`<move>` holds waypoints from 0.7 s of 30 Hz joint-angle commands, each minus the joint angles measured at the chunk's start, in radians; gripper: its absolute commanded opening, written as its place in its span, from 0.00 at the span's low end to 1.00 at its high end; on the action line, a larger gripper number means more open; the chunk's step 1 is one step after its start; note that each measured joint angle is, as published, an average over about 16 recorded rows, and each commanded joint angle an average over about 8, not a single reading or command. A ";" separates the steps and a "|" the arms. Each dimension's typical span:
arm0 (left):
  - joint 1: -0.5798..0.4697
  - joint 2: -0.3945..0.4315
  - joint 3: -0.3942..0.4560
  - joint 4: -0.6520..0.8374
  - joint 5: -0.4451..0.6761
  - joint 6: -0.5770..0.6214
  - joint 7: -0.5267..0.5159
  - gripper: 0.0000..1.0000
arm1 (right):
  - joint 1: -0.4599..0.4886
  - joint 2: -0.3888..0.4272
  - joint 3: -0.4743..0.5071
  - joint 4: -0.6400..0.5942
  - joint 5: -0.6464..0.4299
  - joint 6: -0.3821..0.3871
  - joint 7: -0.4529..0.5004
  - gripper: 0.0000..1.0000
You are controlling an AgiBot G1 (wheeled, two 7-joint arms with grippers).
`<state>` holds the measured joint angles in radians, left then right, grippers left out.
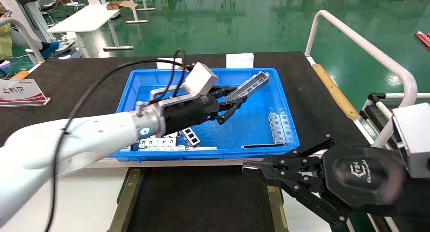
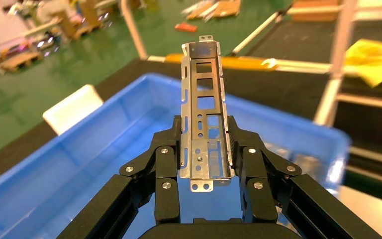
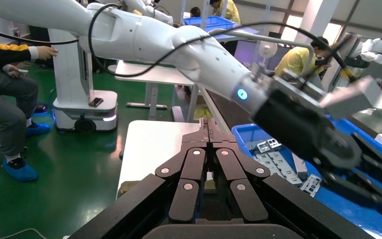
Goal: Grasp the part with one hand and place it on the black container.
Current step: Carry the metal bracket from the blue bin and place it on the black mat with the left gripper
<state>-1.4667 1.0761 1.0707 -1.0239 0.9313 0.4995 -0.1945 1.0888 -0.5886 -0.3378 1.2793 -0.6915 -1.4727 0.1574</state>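
Note:
My left gripper [image 1: 237, 97] hangs above the middle of the blue bin [image 1: 289, 124], shut on the part [image 1: 250, 85], a narrow silver bracket with small rectangular cutouts. The left wrist view shows the part [image 2: 204, 99] pinched at its near end by my left gripper [image 2: 205, 149], its far end sticking out over the bin's back rim. The black container [image 1: 201, 198] lies in front of the bin, with brownish strips along its sides. My right gripper [image 1: 248, 167] is shut and empty, parked at the container's right edge; the right wrist view shows this right gripper [image 3: 208, 130] with nothing in it.
Inside the bin lie pale perforated plates [image 1: 159, 144], a strip with square windows [image 1: 190, 136] and more plates [image 1: 278, 127] at its right. A white rail [image 1: 366, 47] runs along the right side. A sign [image 1: 20, 91] stands at the left.

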 commanded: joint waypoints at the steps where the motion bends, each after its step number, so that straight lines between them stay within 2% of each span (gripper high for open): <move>1: 0.018 -0.036 -0.034 -0.042 -0.029 0.037 0.040 0.00 | 0.000 0.000 0.000 0.000 0.000 0.000 0.000 0.00; 7: 0.070 -0.133 -0.079 -0.166 -0.087 0.117 0.081 0.00 | 0.000 0.000 0.000 0.000 0.000 0.000 0.000 0.00; 13: 0.127 -0.223 -0.091 -0.287 -0.117 0.147 0.085 0.00 | 0.000 0.000 0.000 0.000 0.000 0.000 0.000 0.00; 21: 0.210 -0.283 -0.100 -0.330 -0.162 0.199 0.116 0.00 | 0.000 0.000 -0.001 0.000 0.000 0.000 0.000 0.00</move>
<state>-1.2546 0.7955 0.9725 -1.3518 0.7708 0.6935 -0.0799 1.0890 -0.5884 -0.3383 1.2793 -0.6911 -1.4725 0.1571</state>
